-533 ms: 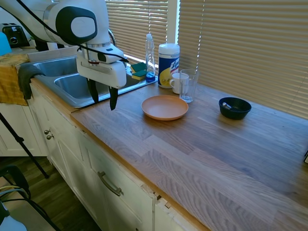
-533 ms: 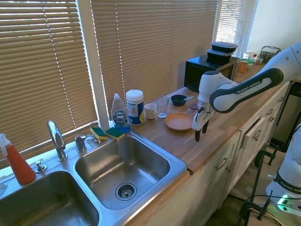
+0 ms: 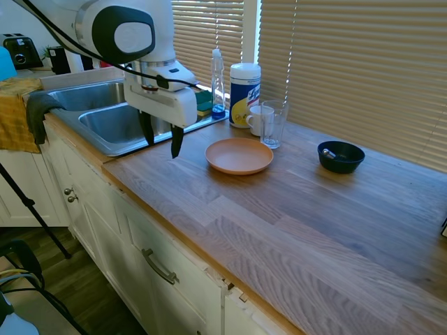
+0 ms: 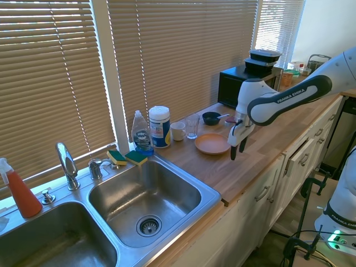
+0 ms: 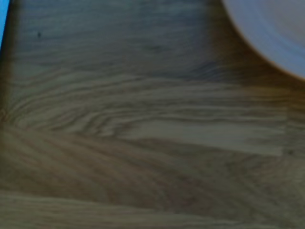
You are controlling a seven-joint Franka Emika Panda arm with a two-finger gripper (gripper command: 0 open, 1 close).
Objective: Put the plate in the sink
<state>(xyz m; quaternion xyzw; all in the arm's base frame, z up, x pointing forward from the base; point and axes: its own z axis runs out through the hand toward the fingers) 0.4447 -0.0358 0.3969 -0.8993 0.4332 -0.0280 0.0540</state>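
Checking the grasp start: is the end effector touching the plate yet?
Apart. The first exterior view shows bare countertop between the open end effector and the plate, which lies untouched.

A home kitchen: a steel double-basin sink [image 4: 142, 192] with faucet [image 4: 67, 164], dish soap [image 4: 141, 133] and sponges [image 4: 127, 157], a wooden surface [image 3: 293, 209] over white cabinets [image 3: 140, 258], a microwave [image 4: 245, 83].

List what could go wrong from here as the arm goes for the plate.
1. The plate lies flat with a low rim, so the open gripper may slip off its edge.
2. The glass and mug stand just behind the plate; a push could knock them.
3. Carrying it to the sink, it might clip the sponges.
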